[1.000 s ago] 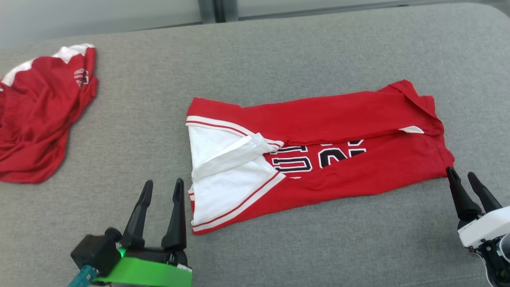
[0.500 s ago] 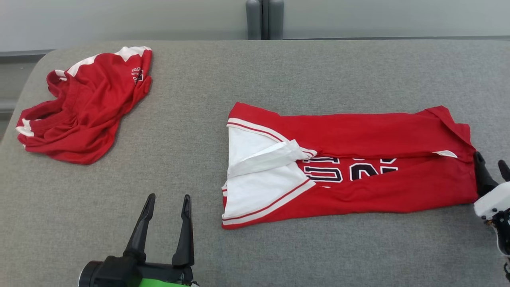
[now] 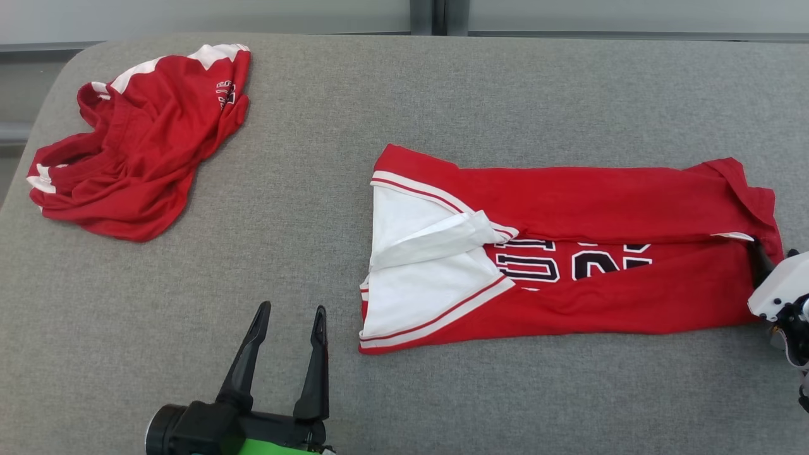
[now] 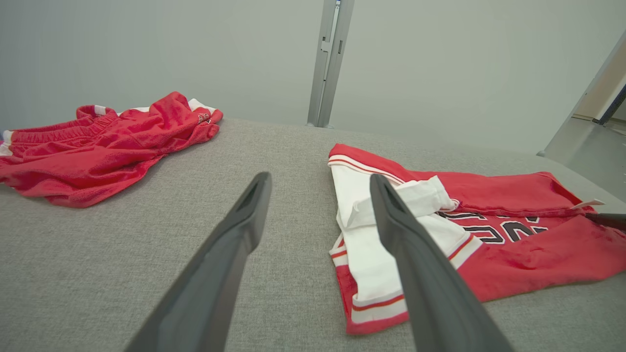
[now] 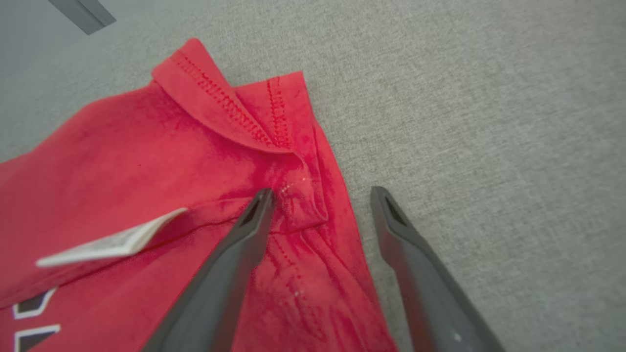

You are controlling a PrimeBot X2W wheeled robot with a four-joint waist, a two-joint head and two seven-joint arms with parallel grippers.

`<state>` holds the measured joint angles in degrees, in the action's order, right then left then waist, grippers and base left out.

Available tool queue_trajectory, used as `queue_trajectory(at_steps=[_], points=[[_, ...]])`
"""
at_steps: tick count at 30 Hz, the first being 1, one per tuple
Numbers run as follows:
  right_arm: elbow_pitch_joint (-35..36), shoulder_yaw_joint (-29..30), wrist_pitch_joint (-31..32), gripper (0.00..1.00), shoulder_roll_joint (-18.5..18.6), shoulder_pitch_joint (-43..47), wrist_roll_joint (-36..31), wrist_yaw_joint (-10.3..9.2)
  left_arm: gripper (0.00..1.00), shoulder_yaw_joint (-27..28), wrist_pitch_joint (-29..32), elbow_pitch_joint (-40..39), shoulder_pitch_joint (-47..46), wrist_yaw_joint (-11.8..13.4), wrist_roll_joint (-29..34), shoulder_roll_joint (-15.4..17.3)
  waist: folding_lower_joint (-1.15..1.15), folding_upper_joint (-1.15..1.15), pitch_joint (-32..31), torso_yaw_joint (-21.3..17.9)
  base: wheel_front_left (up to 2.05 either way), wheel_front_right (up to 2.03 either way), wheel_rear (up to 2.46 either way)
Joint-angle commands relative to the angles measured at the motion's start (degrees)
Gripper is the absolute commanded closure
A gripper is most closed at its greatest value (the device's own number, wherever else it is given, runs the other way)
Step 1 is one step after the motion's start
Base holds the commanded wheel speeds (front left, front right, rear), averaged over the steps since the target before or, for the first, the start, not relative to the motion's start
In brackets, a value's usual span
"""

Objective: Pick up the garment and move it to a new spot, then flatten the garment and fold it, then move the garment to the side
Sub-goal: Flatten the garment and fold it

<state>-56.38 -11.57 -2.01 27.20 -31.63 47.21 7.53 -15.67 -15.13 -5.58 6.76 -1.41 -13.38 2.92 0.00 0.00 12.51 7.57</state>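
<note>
Closing on the garment (image 3: 600,208): a sec ago the right gripper (image 5: 321,190) sat just off the cloth's near-right corner. Now it's further up that short edge, at the line where the two folded halves meet, right by the white tag (image 5: 112,242). Whole head view has slid too, so the cam turned. The garment looks unmoved on the grey pad (image 3: 505,82); only the arm has changed relative to it. R wrist view: fingers spread wide, nothing between them yet. One finger is over the red cloth, the other over bare pad just outside the edge, so the hem sits in the gap. Can't tell if the tips touch the fabric

The left gripper (image 3: 292,306) is also spread & empty, hovering near the front of the pad, just L of the garment's near-left corner w/ the white panel (image 3: 417,278). Its spot relative to the cloth is about as before

Garment lies mid-pad, already folded lengthwise into a long band, lettering partly showing. A 2nd red item, crumpled shorts (image 3: 139,139), lies far L, well apart

Meaning, imo: flatten + first fold look done. R arm is lining up a pinch on the R end, prob for the next fold across or the carry to the side. L arm isn't lined up w/ its end yet & would need to move in before a two-handed lift. Risk: the pinch takes only the top layer and the fold opens
</note>
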Motion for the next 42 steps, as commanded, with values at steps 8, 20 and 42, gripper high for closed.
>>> queue_trajectory(at_steps=[8,20,42], points=[[-1.76,-3.58,6.47,1.00,-4.05,0.16,2.33,-0.03,0.00,-0.55,-0.01,0.48,-1.41,0.69,1.60,0.00,0.00,0.00,-0.43,-0.56,0.00,0.00,0.00],[1.23,-4.92,1.33,1.00,5.70,-1.20,2.02,-0.12,0.00,0.60,0.00,0.31,-0.53,1.85,2.44,0.00,0.00,0.00,-0.77,-3.48,0.00,0.00,0.00],[28.73,-8.06,7.82,1.00,7.24,-0.43,4.61,-0.09,0.00,1.84,0.00,2.93,0.70,0.62,3.68,0.01,0.00,0.00,-4.00,-7.53,0.00,0.00,0.00]])
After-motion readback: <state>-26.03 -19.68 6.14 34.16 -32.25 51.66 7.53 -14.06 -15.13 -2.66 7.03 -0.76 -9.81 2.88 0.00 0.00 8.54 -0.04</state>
